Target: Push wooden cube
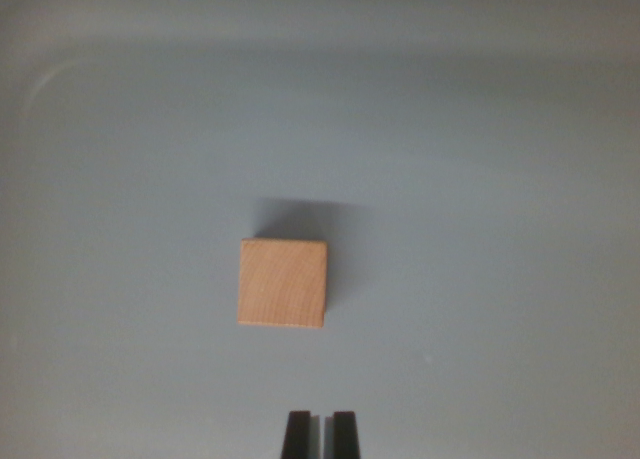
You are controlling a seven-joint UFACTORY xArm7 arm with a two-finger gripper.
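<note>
Plain grey-blue counter [120,179], one cube [283,283] on it, pincer [321,434] lined up short of it.

Bare on every side of the cube, the counter leaves a free path for a push in any direction; a darker band runs along its far edge, well beyond the cube. That wooden cube sits flat near the middle of the wrist view, throwing a shadow on its far side. The pincer shows at the bottom edge, on the near side of the cube and a little toward the wrist view's right, its two dark tips nearly together with only a thin slit between them, holding nothing. Narrowed like that, it likely serves as one blunt pusher, set behind the cube and not yet touching it.
</note>
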